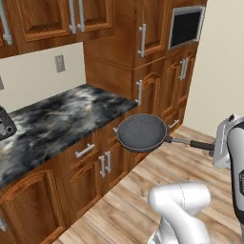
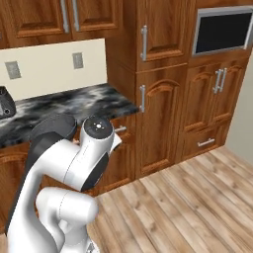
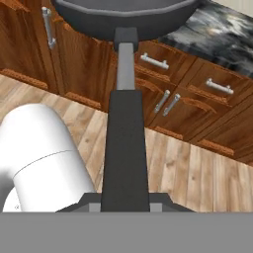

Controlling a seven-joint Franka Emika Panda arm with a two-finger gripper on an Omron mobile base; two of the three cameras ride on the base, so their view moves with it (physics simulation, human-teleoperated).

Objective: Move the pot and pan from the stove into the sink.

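The pan [image 1: 141,132] is a shallow dark frying pan. It hangs level in the air just off the counter's front edge, above the cabinet doors. Its long dark handle [image 1: 190,143] runs right into my gripper [image 1: 213,146], which is shut on the handle's end. In the hand view the handle [image 3: 125,143] rises from my gripper [image 3: 125,198] up to the pan's bowl [image 3: 123,17]. The pot, the stove and the sink are out of view.
A black-grey marble counter [image 1: 62,119] lies left of the pan, with a dark appliance [image 1: 5,127] at its far left. Tall wooden cabinets [image 1: 152,71] with a built-in oven [image 1: 186,26] stand behind. Wooden floor [image 1: 143,190] lies below, and my white arm [image 2: 74,163] fills the lower left of the right base view.
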